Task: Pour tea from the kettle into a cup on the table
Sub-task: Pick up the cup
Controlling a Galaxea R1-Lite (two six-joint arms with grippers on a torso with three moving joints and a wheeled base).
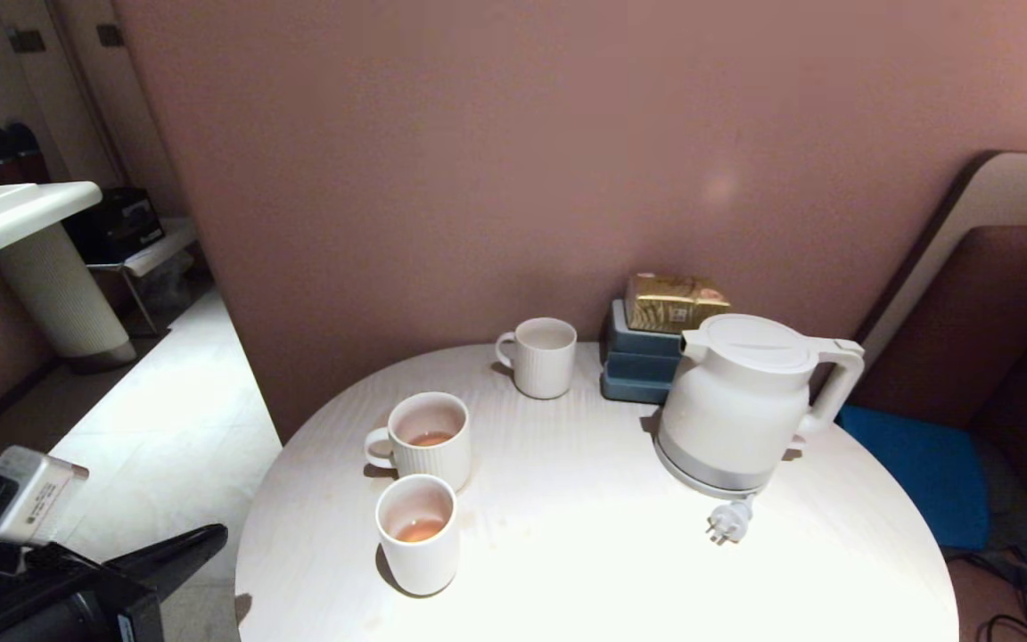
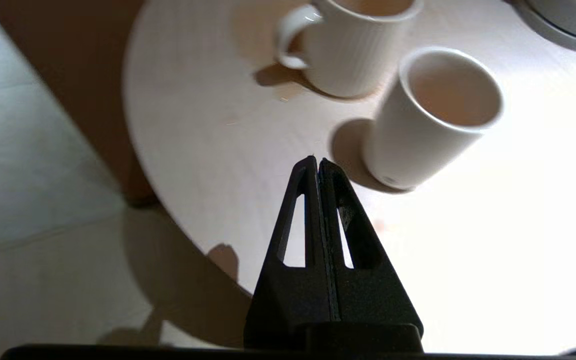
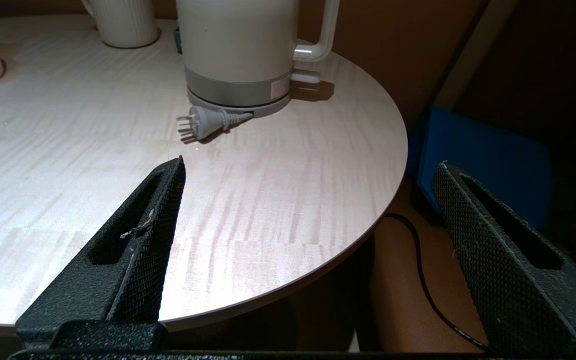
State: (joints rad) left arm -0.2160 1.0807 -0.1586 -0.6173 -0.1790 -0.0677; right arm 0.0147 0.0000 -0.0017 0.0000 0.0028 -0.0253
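table (image 1: 585,553): round, carries all | kettle (image 1: 741,401): upright near far right edge, handle toward that edge, ahead of right gripper (image 3: 313,170), jaws wide apart, likely nearer arm | cup (image 1: 418,533): near left edge, holds tea (image 1: 418,530) | left gripper (image 2: 318,162): jaws together, beside cup

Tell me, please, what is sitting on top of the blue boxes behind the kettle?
A gold foil packet lies on the stacked blue boxes. The kettle hides the boxes' right end, so anything there cannot be seen.
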